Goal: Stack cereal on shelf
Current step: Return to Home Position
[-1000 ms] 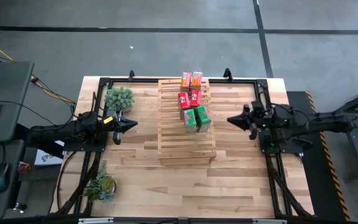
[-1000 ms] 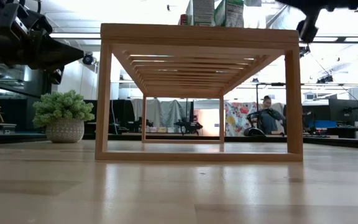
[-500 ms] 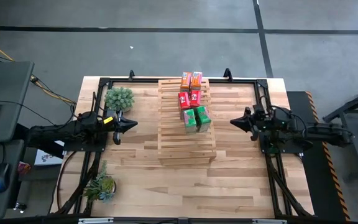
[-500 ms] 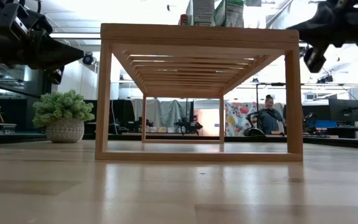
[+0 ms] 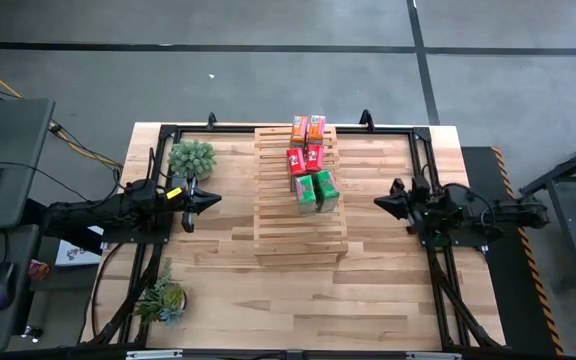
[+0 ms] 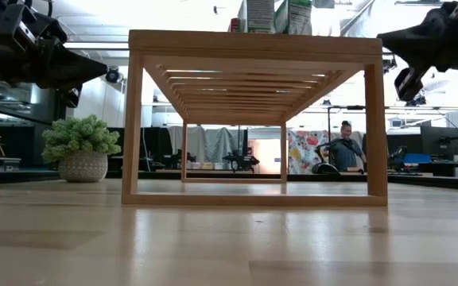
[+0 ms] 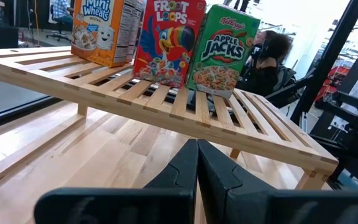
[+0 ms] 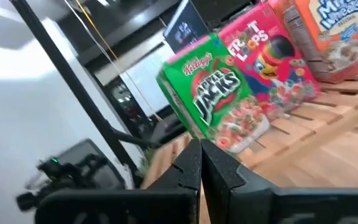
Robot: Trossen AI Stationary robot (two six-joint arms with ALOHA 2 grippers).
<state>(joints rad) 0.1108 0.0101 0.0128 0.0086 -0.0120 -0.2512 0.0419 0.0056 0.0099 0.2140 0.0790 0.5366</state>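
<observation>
The shelf (image 5: 300, 195) is a light-wood slatted rack standing in the middle of the table. Six cereal boxes stand upright on its top slats in three pairs: orange (image 5: 308, 128) at the far end, red (image 5: 305, 158) in the middle, green (image 5: 317, 190) nearest. My left gripper (image 5: 213, 199) hangs shut to the left of the shelf. My right gripper (image 5: 378, 202) hangs shut to its right. The left wrist view shows the orange (image 7: 104, 28), red (image 7: 169, 40) and green (image 7: 222, 50) boxes. The right wrist view shows the green (image 8: 219, 102) and red (image 8: 272, 62) ones.
A round potted plant (image 5: 191, 158) stands left of the shelf near the far edge. A spikier plant (image 5: 163, 300) sits at the near left corner. Black frame rails (image 5: 423, 160) run along the table's sides. A person (image 6: 344, 147) sits in the room beyond.
My right gripper has drawn back from the shelf toward the table's right edge and come down lower, its arm folding in, fingers staying shut. The boxes and the shelf have not moved.
</observation>
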